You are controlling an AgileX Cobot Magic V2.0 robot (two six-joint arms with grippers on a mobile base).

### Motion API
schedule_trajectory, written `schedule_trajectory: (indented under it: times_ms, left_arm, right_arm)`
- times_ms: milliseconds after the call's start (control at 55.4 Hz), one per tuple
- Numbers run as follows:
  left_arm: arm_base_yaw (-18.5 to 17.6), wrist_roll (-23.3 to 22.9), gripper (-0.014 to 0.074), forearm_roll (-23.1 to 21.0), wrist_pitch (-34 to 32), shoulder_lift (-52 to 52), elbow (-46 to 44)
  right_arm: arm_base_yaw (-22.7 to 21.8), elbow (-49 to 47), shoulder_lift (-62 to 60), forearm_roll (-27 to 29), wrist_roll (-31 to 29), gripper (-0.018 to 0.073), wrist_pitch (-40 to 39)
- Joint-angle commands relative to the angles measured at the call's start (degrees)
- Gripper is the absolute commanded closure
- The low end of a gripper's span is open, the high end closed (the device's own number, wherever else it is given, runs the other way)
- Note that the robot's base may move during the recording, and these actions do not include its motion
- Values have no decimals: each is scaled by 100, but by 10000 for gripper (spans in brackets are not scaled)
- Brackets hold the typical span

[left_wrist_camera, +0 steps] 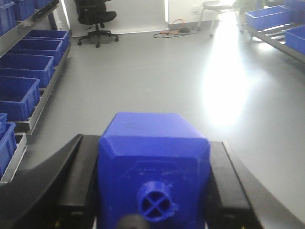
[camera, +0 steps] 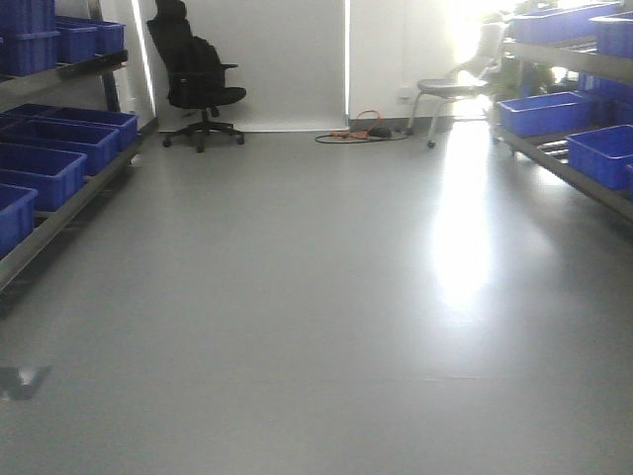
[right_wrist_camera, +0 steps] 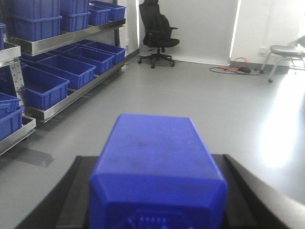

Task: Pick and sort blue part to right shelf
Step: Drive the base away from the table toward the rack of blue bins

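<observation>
Two picks are complete: my left gripper (left_wrist_camera: 153, 164) clamps the blue part (left_wrist_camera: 152, 143); my right gripper (right_wrist_camera: 156, 191) clamps a second blue part (right_wrist_camera: 155, 152). Remaining: approach the right shelf (camera: 534, 150) and deposit.

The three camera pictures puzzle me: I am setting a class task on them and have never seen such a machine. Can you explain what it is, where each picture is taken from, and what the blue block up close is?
The machine is a mobile robot with two arms. Each arm ends in a gripper with a camera at its wrist. The front-facing picture looks ahead over a grey floor. A left shelf and the right shelf stand on either side, both carrying blue bins, and a black office chair stands by the far wall. The left wrist picture looks along the left gripper. Its black fingers are closed on a blue part, with the part's stubby neck towards the camera. The right wrist picture shows the right gripper closed on a second blue part. Neither arm shows in the front picture.
</observation>
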Motion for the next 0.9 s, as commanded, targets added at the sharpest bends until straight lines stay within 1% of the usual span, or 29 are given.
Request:
schedule_trajectory:
  times_ms: [0,885]
  left_arm:
    - [-35,1,239,-20,-538,108,-164]
    - [-35,1,239,-20,-538,108,-164]
  right_arm:
    - [-15,-154,89,-165,-30,354,-506]
    - [-15,-154,89,-165,-30,354,-506]
